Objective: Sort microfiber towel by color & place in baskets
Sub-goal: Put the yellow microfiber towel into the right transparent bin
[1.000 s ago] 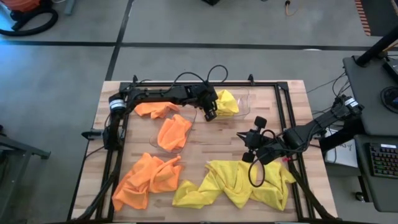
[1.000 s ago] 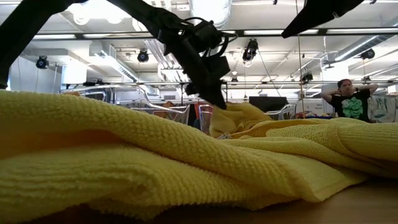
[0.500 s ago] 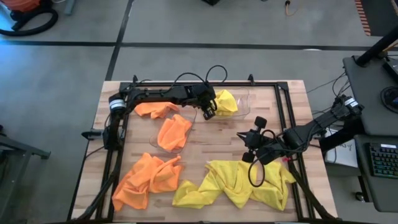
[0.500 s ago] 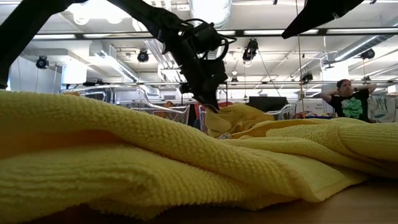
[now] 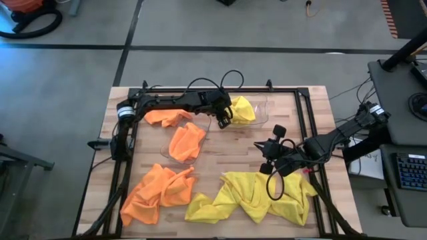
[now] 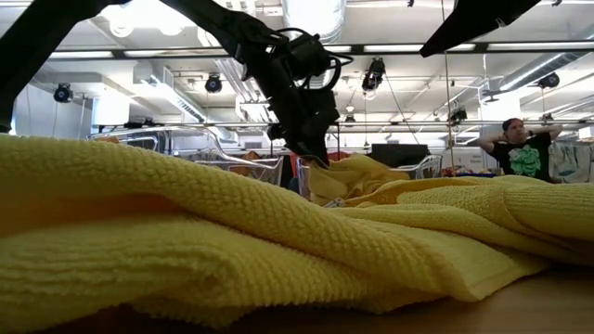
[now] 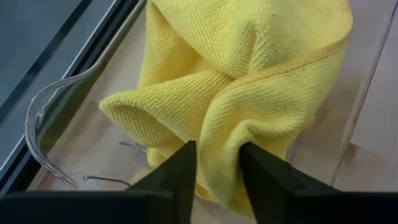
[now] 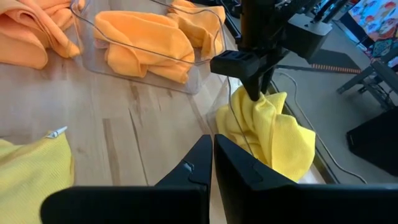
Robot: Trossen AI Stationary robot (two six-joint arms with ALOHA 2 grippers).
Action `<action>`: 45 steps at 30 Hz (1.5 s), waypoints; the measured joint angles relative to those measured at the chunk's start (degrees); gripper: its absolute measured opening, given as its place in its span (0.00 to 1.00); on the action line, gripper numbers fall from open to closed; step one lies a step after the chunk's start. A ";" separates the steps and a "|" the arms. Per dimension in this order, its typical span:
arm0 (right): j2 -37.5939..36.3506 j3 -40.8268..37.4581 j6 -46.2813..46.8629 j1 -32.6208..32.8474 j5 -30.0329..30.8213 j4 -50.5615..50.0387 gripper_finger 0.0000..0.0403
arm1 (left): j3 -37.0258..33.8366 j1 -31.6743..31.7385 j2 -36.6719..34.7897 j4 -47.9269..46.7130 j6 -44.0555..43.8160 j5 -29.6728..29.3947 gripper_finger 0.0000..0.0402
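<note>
You're at the drop-off step for a yellow one; your left gripper [image 5: 226, 122] is over the far clear basket [image 7: 43, 124] with a yellow towel [image 5: 243, 110] bunched up inside it, and from the left wrist view the fingers stand apart with a fold of that cloth between them, so whether it's really let go or just loosening I can't tell; I wouldn't call it released yet. The other basket [image 8: 158, 71] sits just beside it and has an orange towel [image 5: 186, 142] in it, with another orange one [image 5: 167, 117] near the far left corner; the sorting itself looks right so far. Your right gripper [image 5: 270, 160] is clenched on nothing, parked above the bare wood between the baskets and the yellow pile [image 5: 257, 197]. Still to do: that yellow pile, plus the orange heap [image 5: 157, 193] at the near edge. Next I'd lift the left straight up and check the fold doesn't ride up with a finger; then go for a heap, taking one layer, not the lot.
</note>
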 joint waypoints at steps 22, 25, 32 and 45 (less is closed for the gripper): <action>0.00 0.00 1.82 0.00 -0.40 1.11 0.03 | 3.96 -0.15 -3.15 -10.25 2.63 0.50 0.59; 0.00 0.00 1.82 0.00 -0.40 1.23 0.03 | 4.61 -0.30 -3.15 -12.14 3.28 0.50 0.59; 0.00 0.00 1.82 0.00 -0.40 1.30 0.03 | 7.85 -0.79 -3.17 -16.79 4.53 0.20 0.59; 0.02 -0.01 1.46 -4.47 -1.67 3.06 0.03 | 11.31 -4.37 -7.46 -18.08 5.24 0.04 0.58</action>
